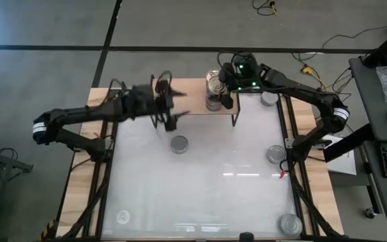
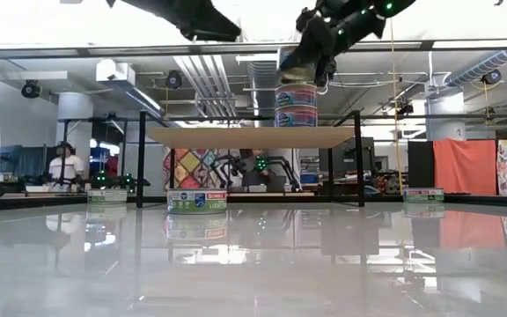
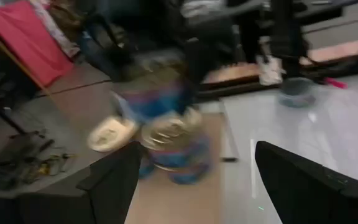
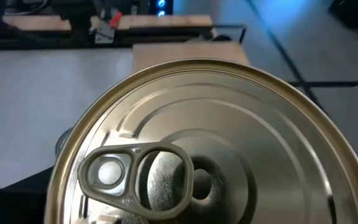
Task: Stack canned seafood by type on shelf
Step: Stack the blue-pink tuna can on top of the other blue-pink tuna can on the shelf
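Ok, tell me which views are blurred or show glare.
Left wrist view: smeared with motion blur, the cans soft. High view: the left arm is blurred, and the table shows streaks of glare. Low view: glossy tabletop mirrors the room. Right wrist view: gold lid sharp.

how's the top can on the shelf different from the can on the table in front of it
The top can sits stacked on another can on the shelf, under the right gripper. The table can stands alone on the tabletop, with no gripper near. Both are short round tins, upright.
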{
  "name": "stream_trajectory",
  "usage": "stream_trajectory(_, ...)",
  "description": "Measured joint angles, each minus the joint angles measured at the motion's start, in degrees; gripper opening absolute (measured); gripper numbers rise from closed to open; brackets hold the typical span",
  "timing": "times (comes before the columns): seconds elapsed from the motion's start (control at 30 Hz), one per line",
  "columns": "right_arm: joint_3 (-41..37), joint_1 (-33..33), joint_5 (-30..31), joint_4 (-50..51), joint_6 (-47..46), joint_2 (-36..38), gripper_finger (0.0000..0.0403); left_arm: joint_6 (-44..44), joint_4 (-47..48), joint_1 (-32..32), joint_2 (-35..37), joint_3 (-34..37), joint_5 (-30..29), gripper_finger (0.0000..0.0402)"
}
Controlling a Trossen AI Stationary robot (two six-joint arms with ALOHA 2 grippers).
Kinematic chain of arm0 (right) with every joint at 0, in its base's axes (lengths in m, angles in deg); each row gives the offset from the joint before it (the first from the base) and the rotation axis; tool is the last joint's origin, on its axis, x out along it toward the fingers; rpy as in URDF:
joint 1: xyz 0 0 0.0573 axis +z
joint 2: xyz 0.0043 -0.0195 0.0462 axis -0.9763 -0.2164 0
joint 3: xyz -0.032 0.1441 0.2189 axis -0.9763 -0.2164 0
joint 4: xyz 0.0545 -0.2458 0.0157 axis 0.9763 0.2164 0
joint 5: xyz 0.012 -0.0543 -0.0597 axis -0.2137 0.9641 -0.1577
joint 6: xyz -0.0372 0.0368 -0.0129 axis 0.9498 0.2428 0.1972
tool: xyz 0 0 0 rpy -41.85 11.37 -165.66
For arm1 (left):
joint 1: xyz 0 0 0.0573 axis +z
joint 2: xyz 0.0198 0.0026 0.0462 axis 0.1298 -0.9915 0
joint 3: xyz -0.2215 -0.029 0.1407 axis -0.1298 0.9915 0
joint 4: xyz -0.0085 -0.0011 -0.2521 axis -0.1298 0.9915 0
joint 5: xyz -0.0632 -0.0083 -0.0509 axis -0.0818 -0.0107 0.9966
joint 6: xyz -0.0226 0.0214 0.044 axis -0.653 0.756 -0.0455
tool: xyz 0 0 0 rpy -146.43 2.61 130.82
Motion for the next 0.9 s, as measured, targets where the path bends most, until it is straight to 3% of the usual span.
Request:
stream_trajectory(0.2, -0.1, 0.0, -0.8, 0.1, 0.3, -1.9, 0.0374, 2.0, 1.0, 3.9, -2.8, -5.5, 5.8, 0.03)
stream_trajectory(0.37, -0.1, -0.3, -0.8, 1.0, 0.7, -1.8, 0.0374, 3.9, -2.7, 4.4, -6.1, -7.5, 6.3, 0.03)
stream_trajectory(0.53, -0.1, -0.7, -0.8, 2.1, 0.7, -2.2, 0.0374, 3.5, -3.7, 5.4, -12.0, -12.6, 12.2, 0.03)
stream_trajectory(0.9, -0.1, -0.7, -0.7, 3.1, 0.7, -2.2, 0.0381, 0.0, -3.1, 7.9, -23.9, -23.7, 9.8, 0.03)
